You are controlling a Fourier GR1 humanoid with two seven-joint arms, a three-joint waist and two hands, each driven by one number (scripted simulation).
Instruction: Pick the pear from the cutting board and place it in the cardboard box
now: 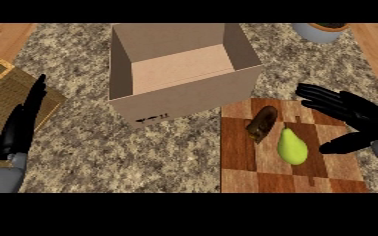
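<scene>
Pear (292, 146) lay on board (289, 150), just beside brown object (262, 123). Right hand (345, 112) held beside pear, fingers (319, 96) spread, nothing gripped. Left hand (21, 122) rested open at left edge. Risk judged: brown object nudged during grasp; pear rolled off; box (181, 70) wall clipped.

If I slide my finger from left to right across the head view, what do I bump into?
Left hand → cardboard box → brown object on the cutting board → pear → right hand.
</scene>
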